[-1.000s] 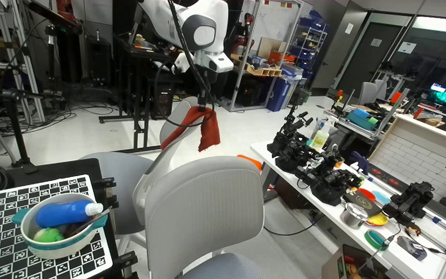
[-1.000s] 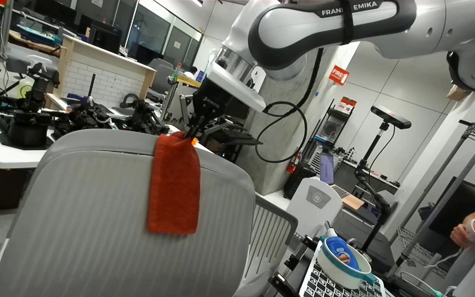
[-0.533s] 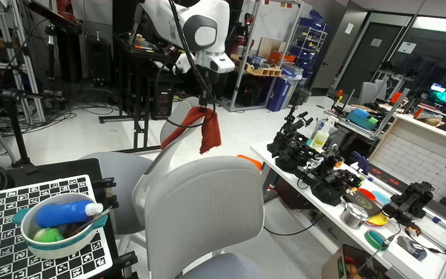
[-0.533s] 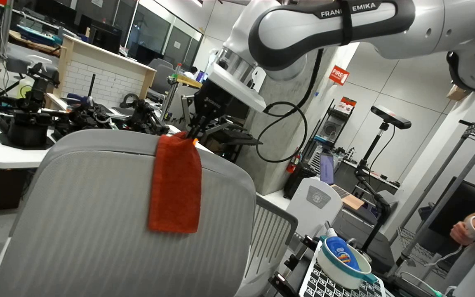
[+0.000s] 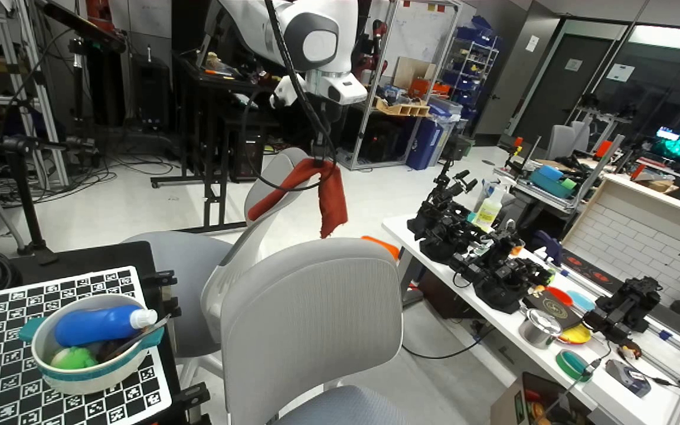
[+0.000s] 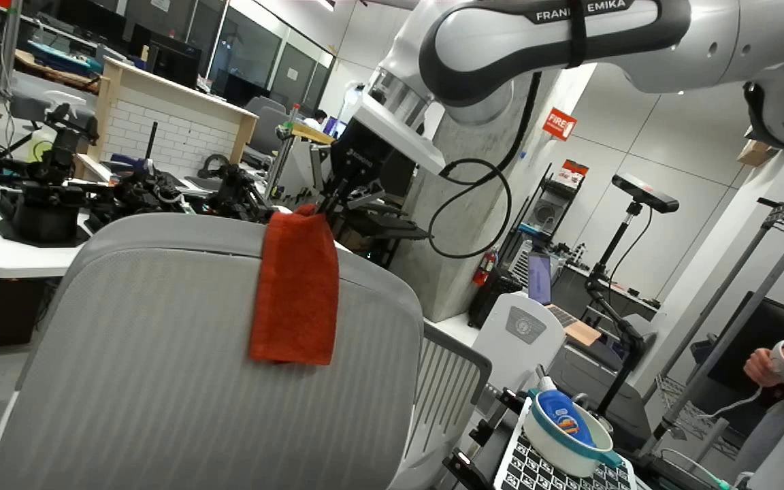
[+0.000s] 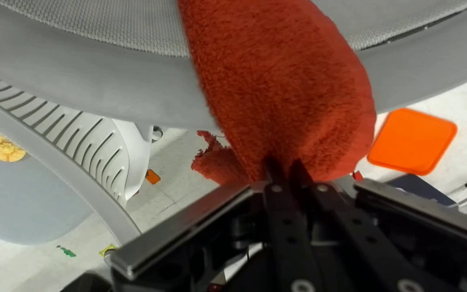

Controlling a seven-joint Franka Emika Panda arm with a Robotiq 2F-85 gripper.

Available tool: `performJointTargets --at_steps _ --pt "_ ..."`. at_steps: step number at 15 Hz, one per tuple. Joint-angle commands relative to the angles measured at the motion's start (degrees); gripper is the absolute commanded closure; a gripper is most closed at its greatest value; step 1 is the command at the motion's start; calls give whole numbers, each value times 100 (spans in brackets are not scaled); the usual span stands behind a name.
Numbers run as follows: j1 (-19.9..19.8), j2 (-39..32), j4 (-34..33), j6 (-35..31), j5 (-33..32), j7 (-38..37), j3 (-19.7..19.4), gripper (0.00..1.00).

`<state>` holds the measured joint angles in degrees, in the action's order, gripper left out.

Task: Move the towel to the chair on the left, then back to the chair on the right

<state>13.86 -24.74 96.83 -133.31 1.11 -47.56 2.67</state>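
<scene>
Moved since the earlier frame: the towel and the gripper, both now higher and further right in an exterior view. That suggests the pull off the draped chair is beginning, though which leg of the task it serves I cannot tell. Left to right, the draped chair all but keeps its place; the towel hangs over its top rim, its lower edge higher than before; the gripper is pinched closed on the towel beside the rim; the other chair looks unmoved
</scene>
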Motion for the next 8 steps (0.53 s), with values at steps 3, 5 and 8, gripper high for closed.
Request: performJointTargets --at_steps 3,5,8 --pt "-113 425 9 11 -26 -239 -218 98" --pt "-213 614 37 49 -26 -319 -312 98" --pt "-432 968 122 130 -20 -459 -455 98"
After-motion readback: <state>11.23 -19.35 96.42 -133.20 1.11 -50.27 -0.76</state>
